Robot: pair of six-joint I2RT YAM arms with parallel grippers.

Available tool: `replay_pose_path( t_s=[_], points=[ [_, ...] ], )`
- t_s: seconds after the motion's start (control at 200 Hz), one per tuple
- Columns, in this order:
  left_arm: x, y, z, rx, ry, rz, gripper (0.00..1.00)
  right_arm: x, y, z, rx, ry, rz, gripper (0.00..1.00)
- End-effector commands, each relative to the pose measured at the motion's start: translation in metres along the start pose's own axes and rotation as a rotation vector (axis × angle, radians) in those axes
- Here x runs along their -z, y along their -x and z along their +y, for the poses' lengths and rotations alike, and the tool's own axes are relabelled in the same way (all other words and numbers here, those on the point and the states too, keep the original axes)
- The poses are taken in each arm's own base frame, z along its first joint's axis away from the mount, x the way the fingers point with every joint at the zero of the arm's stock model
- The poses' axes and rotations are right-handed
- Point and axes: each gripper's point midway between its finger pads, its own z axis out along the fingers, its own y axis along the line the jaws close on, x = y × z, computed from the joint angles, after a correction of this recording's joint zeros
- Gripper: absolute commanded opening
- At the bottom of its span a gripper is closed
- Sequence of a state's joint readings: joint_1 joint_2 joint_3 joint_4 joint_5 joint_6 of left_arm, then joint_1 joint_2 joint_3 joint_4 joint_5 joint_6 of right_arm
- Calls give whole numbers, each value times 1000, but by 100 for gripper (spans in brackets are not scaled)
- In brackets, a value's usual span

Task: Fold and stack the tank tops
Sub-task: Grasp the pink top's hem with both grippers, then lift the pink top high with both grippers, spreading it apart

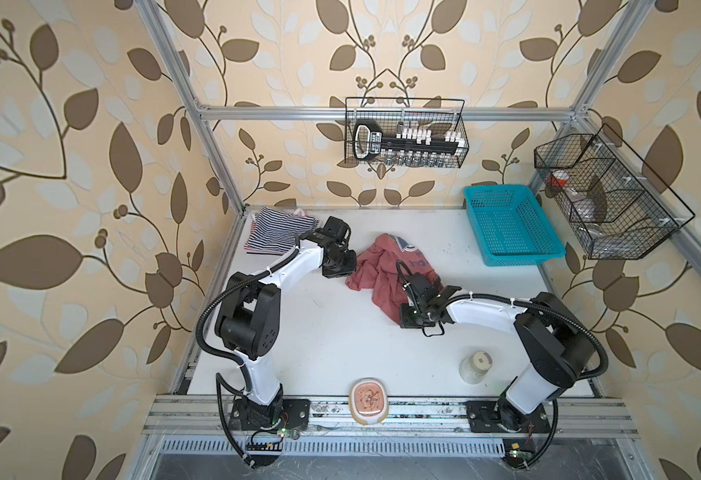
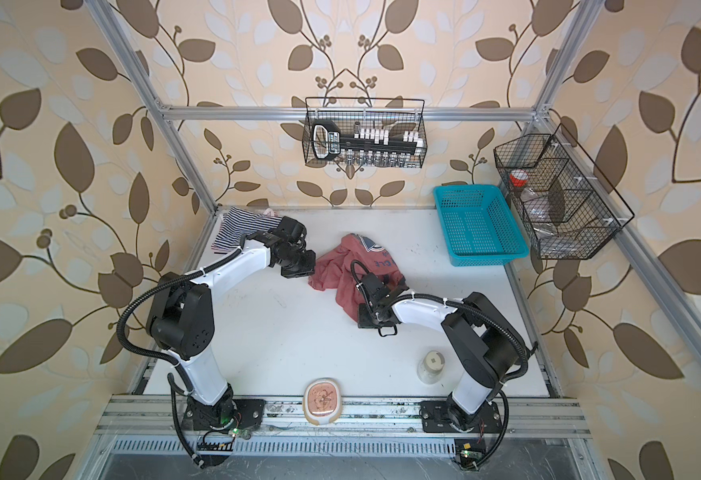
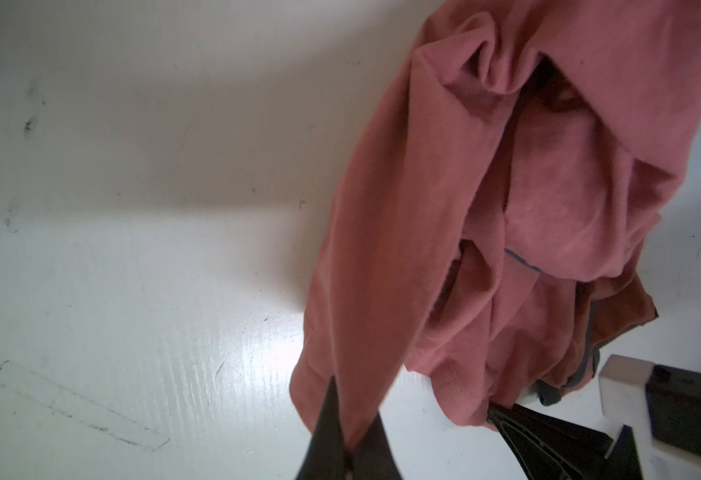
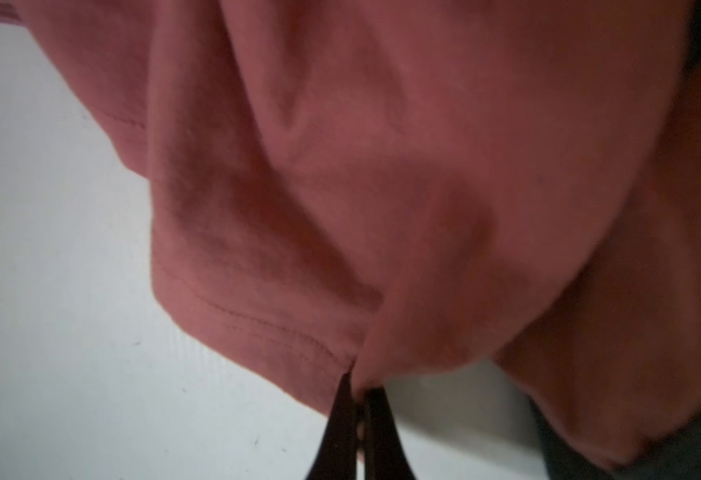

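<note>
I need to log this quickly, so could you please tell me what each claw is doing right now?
Left claw: shut on the hem of the red top.
Right claw: shut on the red top too.

Looks like a robot test cell dressed as a home room. Framed by aluminium profiles [image 1: 278,111], with leaf-pattern wallpaper [image 1: 70,124] on every wall. Left arm [image 1: 257,380] and right arm [image 1: 535,384] bolted to a metal rail [image 1: 423,415] at the edge of a white table [image 1: 340,332]. Wire baskets [image 1: 407,99] hung on the frame, and a teal plastic basket [image 1: 498,189] in the far corner.
</note>
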State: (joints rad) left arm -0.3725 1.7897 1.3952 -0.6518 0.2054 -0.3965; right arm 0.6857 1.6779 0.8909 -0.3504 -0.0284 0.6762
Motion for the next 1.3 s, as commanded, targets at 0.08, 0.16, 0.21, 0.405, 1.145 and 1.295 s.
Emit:
replay_pose_path(
  t_s=[0.08, 0.16, 0.21, 0.405, 1.145, 1.295],
  points=[
    [70, 22, -17, -11, -31, -111, 0, 56, 11, -5, 48, -17, -48, 0],
    [118, 43, -32, -9, -94, -205, 0, 121, 51, 2, 50, 57, -211, 0],
    [155, 57, -40, -19, -118, -288, 0, 168, 75, 4, 55, 104, -336, 0],
    [288, 75, -58, -19, -217, -599, 0, 345, 121, 11, 121, 229, -723, 0],
    [359, 111, -61, -8, -234, -864, 0, 447, 191, 3, 178, 386, -945, 0],
    [342, 192, -51, 69, -296, -831, 0, 430, 263, -18, 119, 395, -929, 0]
  ],
)
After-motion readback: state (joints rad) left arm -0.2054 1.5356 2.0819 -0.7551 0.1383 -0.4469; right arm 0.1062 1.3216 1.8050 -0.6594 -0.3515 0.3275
